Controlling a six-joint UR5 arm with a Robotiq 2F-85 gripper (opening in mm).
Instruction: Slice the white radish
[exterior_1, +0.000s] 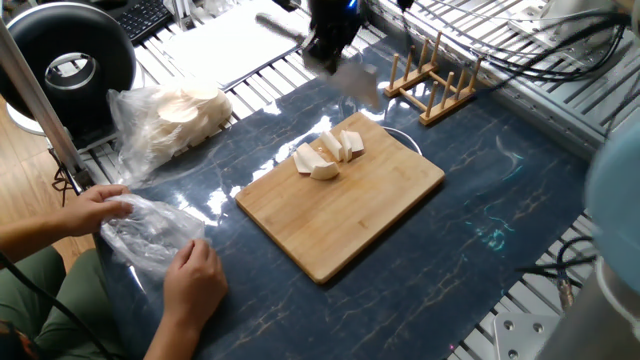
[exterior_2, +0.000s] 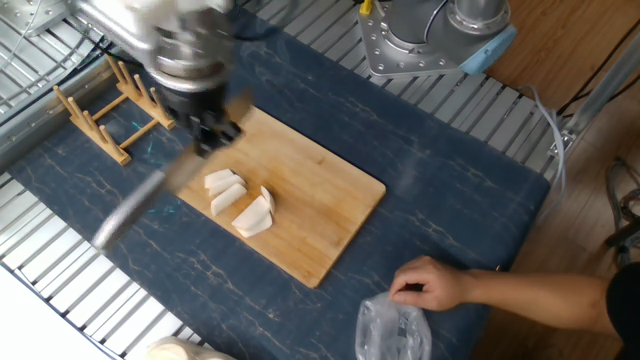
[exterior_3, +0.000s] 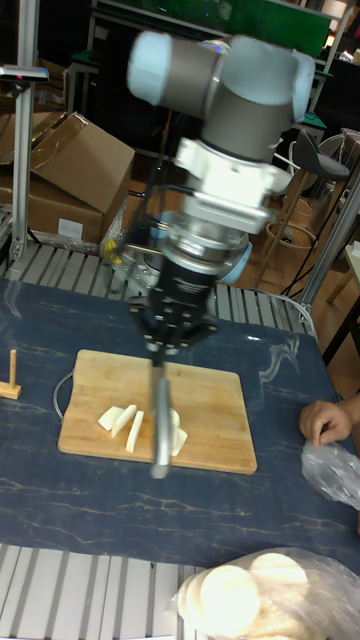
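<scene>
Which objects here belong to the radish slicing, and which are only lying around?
For the job:
- white radish pieces
- knife
- gripper, holding the knife
- cutting board

Lying about:
- wooden rack
- bag of round slices
- clear bag in the person's hands

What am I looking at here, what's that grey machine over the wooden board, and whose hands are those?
It is a robot arm. Its gripper holds a knife above a cutting board, and is blurred because it is moving. On the board lie pieces of white radish. Two cameras view the table from adjacent sides; the tall picture views it from a third side. The hands belong to a person handling a clear plastic bag. Another bag holds pale round slices, and a wooden rack stands behind the board.
</scene>
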